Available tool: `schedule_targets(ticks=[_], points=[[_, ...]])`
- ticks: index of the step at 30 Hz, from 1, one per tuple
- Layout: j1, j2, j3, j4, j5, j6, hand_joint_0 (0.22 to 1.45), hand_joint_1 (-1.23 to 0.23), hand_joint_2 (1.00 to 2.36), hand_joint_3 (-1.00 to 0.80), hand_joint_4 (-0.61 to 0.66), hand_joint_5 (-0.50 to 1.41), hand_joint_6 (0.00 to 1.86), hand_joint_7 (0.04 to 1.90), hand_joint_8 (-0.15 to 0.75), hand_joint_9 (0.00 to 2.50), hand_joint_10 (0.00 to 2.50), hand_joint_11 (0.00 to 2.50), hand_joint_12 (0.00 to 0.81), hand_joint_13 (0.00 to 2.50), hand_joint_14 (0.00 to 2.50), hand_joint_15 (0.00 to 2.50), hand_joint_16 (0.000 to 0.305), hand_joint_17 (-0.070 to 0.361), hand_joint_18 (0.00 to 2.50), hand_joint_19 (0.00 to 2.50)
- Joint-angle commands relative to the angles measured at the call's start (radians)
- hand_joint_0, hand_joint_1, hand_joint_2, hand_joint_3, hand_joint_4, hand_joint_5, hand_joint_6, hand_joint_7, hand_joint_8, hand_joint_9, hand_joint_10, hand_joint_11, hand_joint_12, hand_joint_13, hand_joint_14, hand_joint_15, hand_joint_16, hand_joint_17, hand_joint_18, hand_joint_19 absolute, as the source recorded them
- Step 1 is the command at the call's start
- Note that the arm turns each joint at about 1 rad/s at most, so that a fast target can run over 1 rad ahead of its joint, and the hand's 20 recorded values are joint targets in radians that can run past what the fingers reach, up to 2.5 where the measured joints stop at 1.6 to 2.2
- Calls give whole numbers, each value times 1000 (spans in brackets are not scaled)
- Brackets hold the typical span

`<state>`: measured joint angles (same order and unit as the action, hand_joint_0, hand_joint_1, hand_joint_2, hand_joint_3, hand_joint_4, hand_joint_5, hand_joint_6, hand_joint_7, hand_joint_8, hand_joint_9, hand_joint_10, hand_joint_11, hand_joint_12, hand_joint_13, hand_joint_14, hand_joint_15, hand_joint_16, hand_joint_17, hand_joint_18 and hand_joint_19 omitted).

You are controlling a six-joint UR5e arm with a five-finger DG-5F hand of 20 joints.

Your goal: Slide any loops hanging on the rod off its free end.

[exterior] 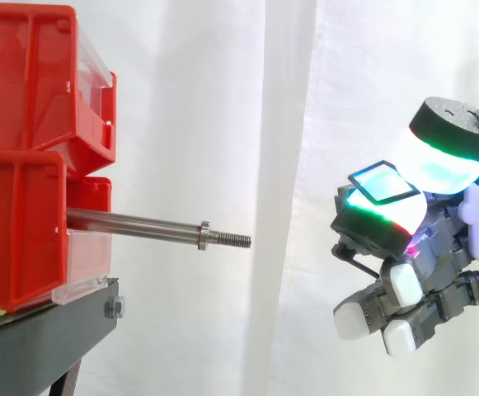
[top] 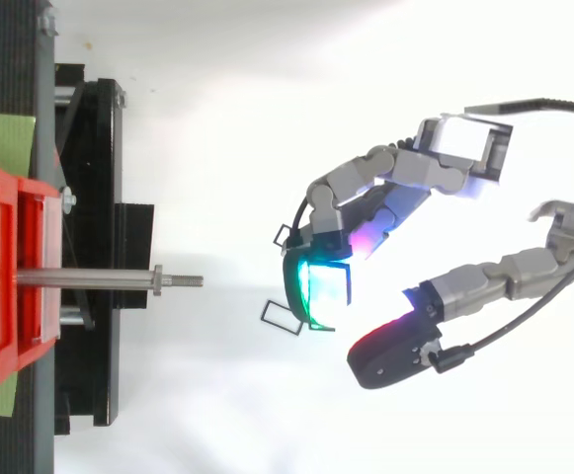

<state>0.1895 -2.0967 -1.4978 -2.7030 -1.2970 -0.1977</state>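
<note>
Robot hand (top: 435, 168) hovers loosely curled, with a loop at a fingertip, well apart from the rod (exterior: 132, 221).

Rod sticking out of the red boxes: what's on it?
Only a small nut near the threaded tip of the rod; no loops hang there. Its other end is hidden among the red bins.
</note>
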Motion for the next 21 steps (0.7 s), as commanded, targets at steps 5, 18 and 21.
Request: schedule_targets(ticks=[5,18,21], points=[[-1,0,1,0,-1,-2,564,-824,1031,-15,-55,-103,908,1246,283,1065,13,355,307,755,2,64,44,99,791,231],[8,1,1,-89,54,23,562,-817,1028,-18,-42,-102,908,1229,284,1094,13,353,302,761,2,63,43,97,801,229],[13,1,1,-112,61,17,561,-813,1029,-20,-40,-102,909,1217,288,1095,14,361,301,764,1,63,43,97,804,232]])
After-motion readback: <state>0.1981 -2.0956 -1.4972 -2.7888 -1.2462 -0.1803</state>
